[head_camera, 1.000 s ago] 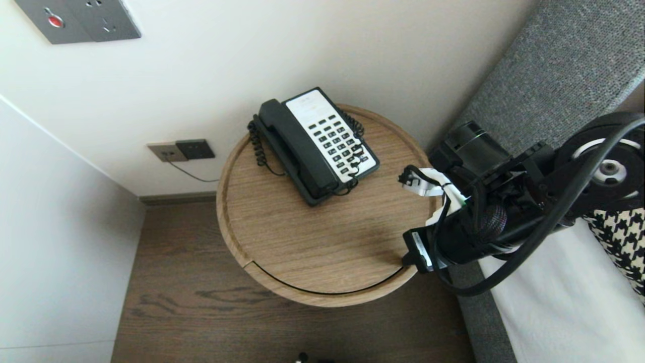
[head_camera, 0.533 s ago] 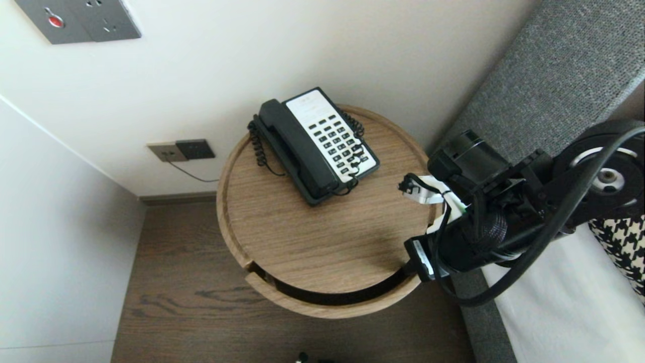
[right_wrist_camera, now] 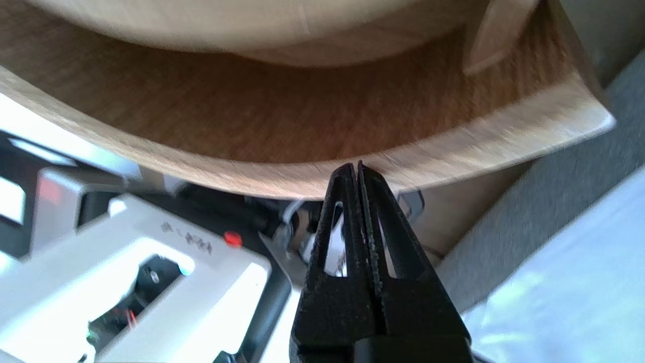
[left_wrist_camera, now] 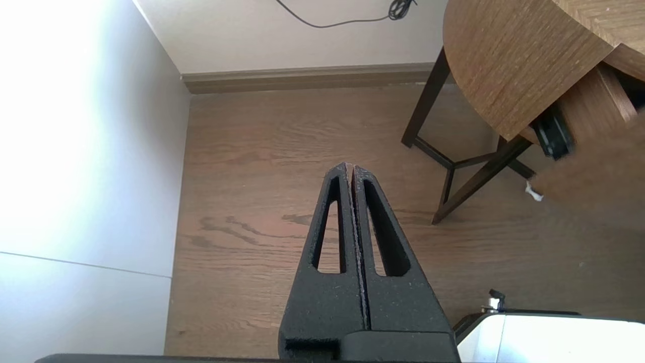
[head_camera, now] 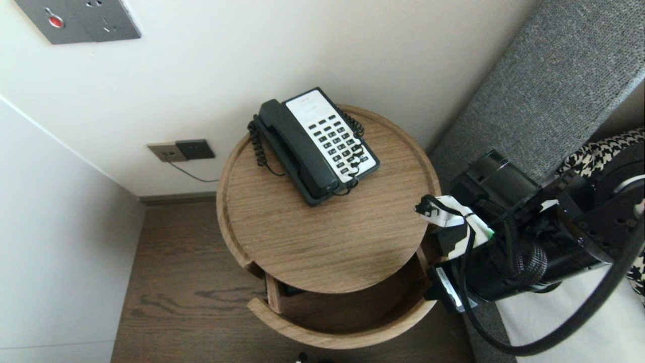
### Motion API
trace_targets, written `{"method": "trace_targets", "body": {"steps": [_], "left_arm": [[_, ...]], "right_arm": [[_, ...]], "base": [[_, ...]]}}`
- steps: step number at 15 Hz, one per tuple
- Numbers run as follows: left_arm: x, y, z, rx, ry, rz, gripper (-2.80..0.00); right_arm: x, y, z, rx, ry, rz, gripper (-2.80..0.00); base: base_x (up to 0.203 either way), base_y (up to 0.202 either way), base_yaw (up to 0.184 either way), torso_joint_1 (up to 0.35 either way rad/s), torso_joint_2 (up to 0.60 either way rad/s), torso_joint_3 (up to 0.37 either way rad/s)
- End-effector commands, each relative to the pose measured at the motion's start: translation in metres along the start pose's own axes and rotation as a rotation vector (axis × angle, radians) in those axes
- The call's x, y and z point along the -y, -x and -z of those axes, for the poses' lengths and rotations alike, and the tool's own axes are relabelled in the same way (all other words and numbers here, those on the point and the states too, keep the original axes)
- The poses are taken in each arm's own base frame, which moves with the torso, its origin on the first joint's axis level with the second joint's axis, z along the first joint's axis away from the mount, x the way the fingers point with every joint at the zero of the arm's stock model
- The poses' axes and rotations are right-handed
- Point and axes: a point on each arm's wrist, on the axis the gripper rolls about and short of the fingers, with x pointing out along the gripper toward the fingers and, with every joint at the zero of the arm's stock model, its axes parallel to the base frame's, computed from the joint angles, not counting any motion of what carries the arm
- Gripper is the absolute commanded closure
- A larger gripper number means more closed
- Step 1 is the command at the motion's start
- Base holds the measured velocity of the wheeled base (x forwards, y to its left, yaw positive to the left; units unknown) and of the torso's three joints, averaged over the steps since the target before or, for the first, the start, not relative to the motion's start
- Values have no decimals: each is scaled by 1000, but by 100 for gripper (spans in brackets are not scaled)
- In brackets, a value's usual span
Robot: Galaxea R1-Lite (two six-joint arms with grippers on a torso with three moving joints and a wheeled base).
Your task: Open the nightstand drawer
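The round wooden table (head_camera: 322, 237) stands in a corner beside the bed (head_camera: 554, 312), and its curved drawer (head_camera: 342, 333) is pulled out from under the top, showing a wooden bottom and something black inside. The right gripper (right_wrist_camera: 357, 166) is at the inner side of the drawer's curved front, near the end closest to the bed. Its fingers are pressed flat together with nothing between them, and their tips meet the front's upper edge. The wrist view is blurred, so they seem to touch the wood, but that is not certain. A black telephone (head_camera: 317, 143) sits at the back of the tabletop, well away from the arm. The left gripper (left_wrist_camera: 349, 166) hangs over the wooden floor (left_wrist_camera: 242, 151), apart from the table's dark legs, its fingers likewise closed on nothing.
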Motion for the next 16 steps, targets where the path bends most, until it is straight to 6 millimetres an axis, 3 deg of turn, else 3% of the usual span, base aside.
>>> {"method": "trace_targets", "body": {"steps": [1,8,16], "left_arm": [[0,0,0,2,0,-1,0],[0,0,0,2,0,-1,0],[0,0,0,2,0,-1,0]], "right_arm": [[3,3,14,-20,-3,2,0],[9,-1,41,-32,-10,0,0],[5,10,38,27,8,-19,0]], "base": [[0,0,0,0,0,0],[0,0,0,0,0,0],[0,0,0,0,0,0]]}}
